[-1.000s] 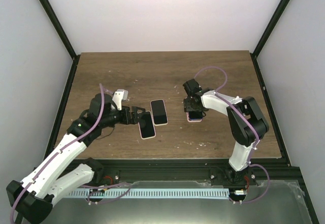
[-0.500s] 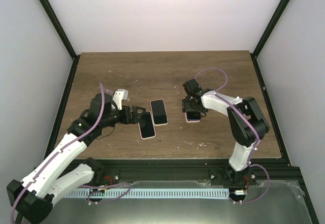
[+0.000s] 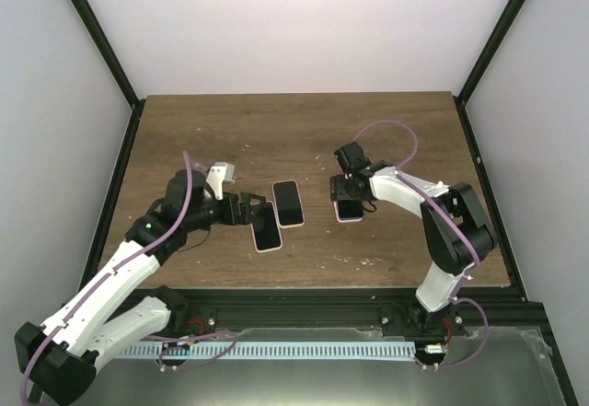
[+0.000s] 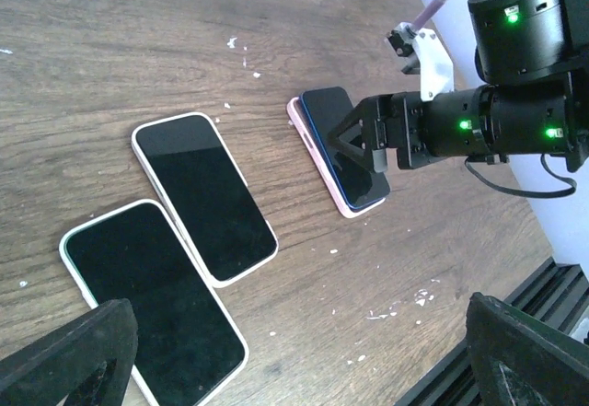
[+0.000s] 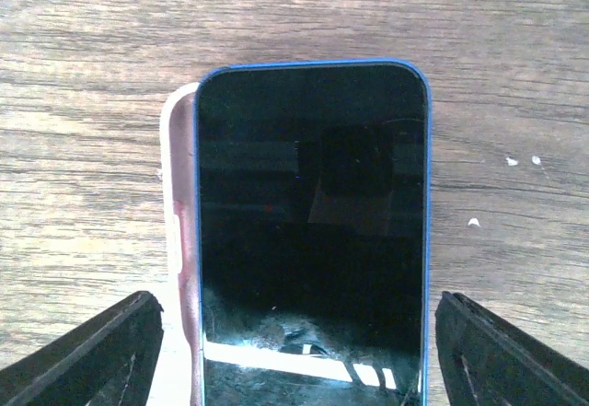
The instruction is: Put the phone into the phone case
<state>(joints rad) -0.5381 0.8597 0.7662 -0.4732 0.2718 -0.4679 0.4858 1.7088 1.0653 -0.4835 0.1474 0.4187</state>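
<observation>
The blue phone (image 5: pixel 311 213) lies on the pink case (image 5: pixel 178 240), which peeks out at 9 o'clock. The right gripper (image 5: pixel 299 355) and left gripper (image 3: pixel 247 208) are spread, empty. The phone looks hard and slippery; pinch its long sides.

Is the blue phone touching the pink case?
Touching. Right wrist view: the blue phone lies on the pink case, its rim showing on one side.
</observation>
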